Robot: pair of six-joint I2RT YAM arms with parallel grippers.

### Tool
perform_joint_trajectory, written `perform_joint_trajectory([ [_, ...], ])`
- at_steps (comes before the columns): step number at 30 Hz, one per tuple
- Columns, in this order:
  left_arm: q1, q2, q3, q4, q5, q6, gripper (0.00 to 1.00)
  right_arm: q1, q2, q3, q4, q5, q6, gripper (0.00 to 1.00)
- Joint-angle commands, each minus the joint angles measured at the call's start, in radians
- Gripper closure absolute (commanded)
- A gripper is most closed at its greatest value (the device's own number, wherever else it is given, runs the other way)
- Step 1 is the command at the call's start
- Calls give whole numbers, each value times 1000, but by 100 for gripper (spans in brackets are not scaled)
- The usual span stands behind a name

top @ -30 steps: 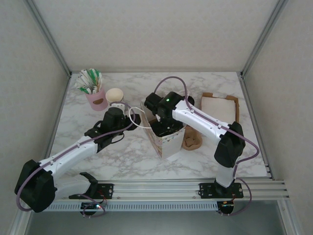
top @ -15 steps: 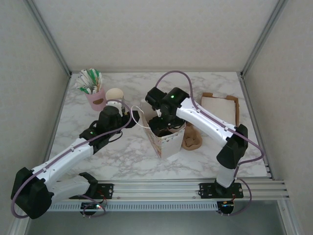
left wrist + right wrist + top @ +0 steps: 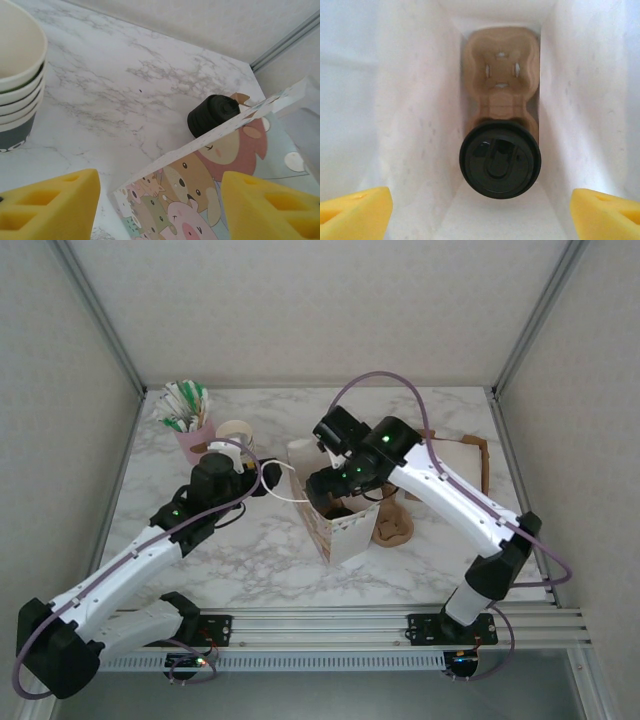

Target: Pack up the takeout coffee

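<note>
The right claw (image 3: 480,215) hung wide open over the bag (image 3: 410,100), empty (coffee (image 3: 500,158) sat inside). It had risen out of the bag. The left claw (image 3: 160,212) gaped beside the bag, gripping nothing.

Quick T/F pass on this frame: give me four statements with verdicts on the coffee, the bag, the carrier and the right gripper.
1. The takeout coffee sits in the cup carrier inside the bag. True.
2. The right gripper is shut on the coffee. False: it is open above the bag, with both fingers wide of the lid.
3. Both carrier slots are filled. False: the slot beyond the coffee is empty.
4. A black cylinder stands on the table outside the bag. True.
</note>
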Motion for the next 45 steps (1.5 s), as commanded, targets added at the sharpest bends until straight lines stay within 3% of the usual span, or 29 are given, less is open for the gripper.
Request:
perform_joint_trajectory([
  [1, -9, -38, 44, -27, -36, 17, 33, 8, -61, 6, 52, -3, 13, 8],
  [10, -9, -115, 65, -43, -68, 29, 22, 8, -195, -70, 160, 39, 6, 7],
  [16, -9, -192, 50, -38, -100, 35, 9, 8, -303, -151, 239, 73, 5, 1],
  [17, -9, -205, 49, -39, -104, 35, 1, 8, -327, -170, 252, 81, 7, 1],
  [36, -8, -373, -56, -142, -123, -35, 0, 8, -733, -564, 362, 211, 146, 1],
  [45, -8, -375, -105, -116, -91, -66, 0, 8, -827, -684, 386, 215, 193, 1],
])
